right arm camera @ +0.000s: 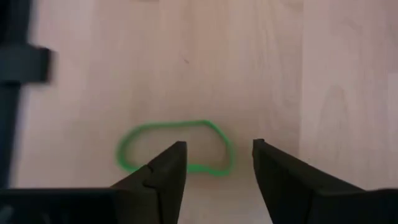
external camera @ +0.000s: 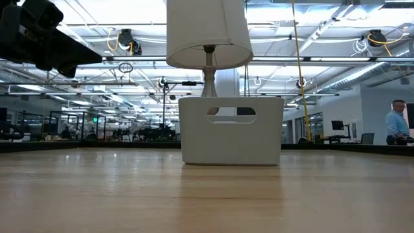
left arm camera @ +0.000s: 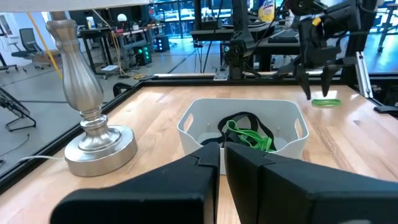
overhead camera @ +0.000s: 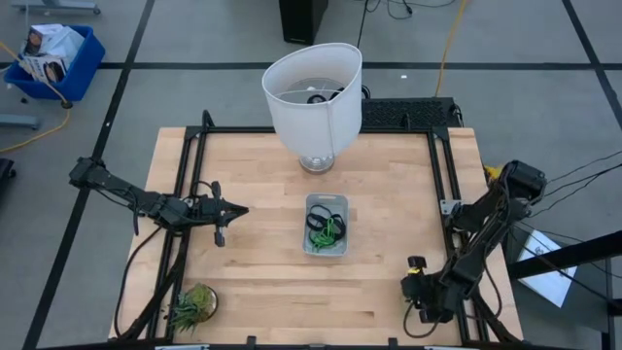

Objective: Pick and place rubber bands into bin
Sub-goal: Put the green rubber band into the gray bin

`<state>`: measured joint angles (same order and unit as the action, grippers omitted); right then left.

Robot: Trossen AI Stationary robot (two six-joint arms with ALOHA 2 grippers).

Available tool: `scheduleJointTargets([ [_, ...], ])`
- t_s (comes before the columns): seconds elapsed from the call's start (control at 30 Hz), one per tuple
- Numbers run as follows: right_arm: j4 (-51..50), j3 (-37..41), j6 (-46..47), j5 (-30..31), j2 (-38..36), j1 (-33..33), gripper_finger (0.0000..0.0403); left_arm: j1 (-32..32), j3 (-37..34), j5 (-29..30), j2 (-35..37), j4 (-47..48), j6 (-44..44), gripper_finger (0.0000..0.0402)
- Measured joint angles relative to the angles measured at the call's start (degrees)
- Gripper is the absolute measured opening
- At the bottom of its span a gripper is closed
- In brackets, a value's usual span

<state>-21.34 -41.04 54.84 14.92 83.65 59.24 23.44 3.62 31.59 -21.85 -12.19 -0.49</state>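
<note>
Light wooden table (overhead camera: 262, 175) inside a black frame, grey floor around it; the low view shows an open hall behind, with a person at its far right edge.

Right gripper (right arm camera: 214, 163): fingers spread, nothing between them, pointing straight down at the wood. One light-green rubber band (right arm camera: 174, 148) lies flat just past the fingertips, partly across the gap. In the high view this gripper (overhead camera: 420, 289) sits at the lower right of the table, close to the right frame rail. The left wrist view shows the same band (left arm camera: 326, 102) on the wood under the dark fingers, well apart from the bin.

Left gripper (overhead camera: 233, 210): fingers pressed together, empty, at the left-centre of the high view, pointing toward the bin with bare wood between.

Bin (overhead camera: 310, 245): centre of the table, slightly below the middle of the frame. Inside, a tangle of green and dark bands (overhead camera: 327, 227); separate loops cannot be counted. Bare wood lies on all four sides of it.

Count: one bin; one loose band on the table; one white lampshade (overhead camera: 313, 92) on a silver base (left arm camera: 93, 134) at upper centre; one small green plant (overhead camera: 194, 304) at lower left.
</note>
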Motion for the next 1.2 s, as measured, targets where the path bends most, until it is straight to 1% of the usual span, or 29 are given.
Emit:
scheduleJointTargets([
  [0.1, -0.27, 0.00, -0.04, 0.11, 2.24, 0.00, 0.0174, 0.00, 0.00, 0.00, 0.00, 0.00, 0.00, 0.0033],
  [0.23, 0.24, -0.22, -0.07, 0.56, 4.68, 0.01, 0.0161, 0.00, 0.00, 0.00, -0.01, 0.00, 0.00, 0.0033],
  [0.47, 0.65, -0.15, 0.04, 0.83, 5.31, 0.00, 0.0129, 0.00, 0.00, 0.00, -0.01, 0.00, 0.00, 0.0033],
  [0.6, 0.68, -0.09, 0.12, 0.04, 5.38, -0.06, 0.0095, 0.00, 0.00, 0.00, -0.01, 0.00, 0.00, 0.0033],
  [0.83, 1.16, -0.05, 0.03, -0.90, 5.45, -0.09, 0.0014, 0.00, 0.00, 0.00, 0.01, 0.00, 0.00, 0.0033],
  [0.87, 1.29, -0.04, -0.04, -1.03, 5.45, -0.09, 0.0007, 0.00, 0.00, 0.00, -0.01, 0.00, 0.00, 0.0033],
  [0.97, 1.66, -0.07, -0.88, -0.83, 5.49, -0.02, 0.0006, 0.00, 0.00, 0.00, -0.01, -0.01, 0.00, 0.0033],
  [1.1, 1.37, -0.29, -5.02, 0.42, 5.47, -0.37, 0.0002, 0.00, 0.00, 0.00, 0.00, -0.01, 0.02, 0.0033],
  [1.2, -2.63, -2.39, -7.21, -0.04, 5.55, -1.75, 0.0001, 0.00, 0.00, 0.00, 0.00, -0.02, 0.02, 0.0033],
])
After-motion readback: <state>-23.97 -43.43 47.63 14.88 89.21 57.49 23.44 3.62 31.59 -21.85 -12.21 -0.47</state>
